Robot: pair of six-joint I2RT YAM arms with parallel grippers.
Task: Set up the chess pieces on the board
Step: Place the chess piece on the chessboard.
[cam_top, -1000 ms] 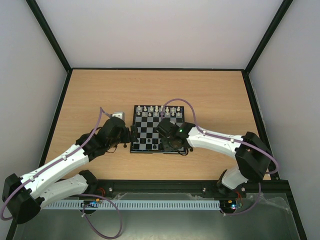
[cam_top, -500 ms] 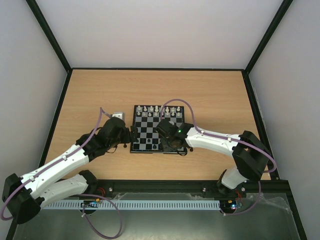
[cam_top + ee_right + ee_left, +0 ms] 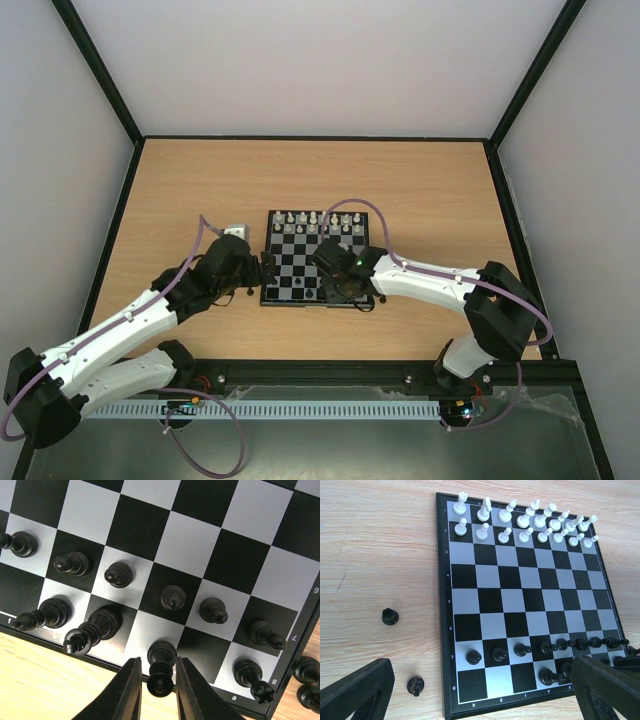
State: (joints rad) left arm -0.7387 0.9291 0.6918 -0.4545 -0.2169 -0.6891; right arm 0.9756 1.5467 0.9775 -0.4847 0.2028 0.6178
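Little has changed in a second: overhead, your arms keep their places at the board's (image 3: pixel 300 250) 5 and 8 o'clock. Only the right wrist view shows the right fingers (image 3: pixel 131 692) closely flanking a black piece (image 3: pixel 161 672) on the back row; whether they pinch it, you cannot tell. The left fingers (image 3: pixel 355 692) gape, released, and two loose pieces (image 3: pixel 390 616) lie on the surface (image 3: pixel 380 555) at the board's 8 o'clock.

Board (image 3: pixel 520 595) set mid-table (image 3: pixel 200 180), two full rows of pieces (image 3: pixel 525 522) ranged along its far edge, a full row (image 3: pixel 545 647) and part-filled row (image 3: pixel 546 676) along the near edge, two loose pieces (image 3: pixel 390 616) laid left of the board, two further pieces (image 3: pixel 306 669) laid off its near right corner.
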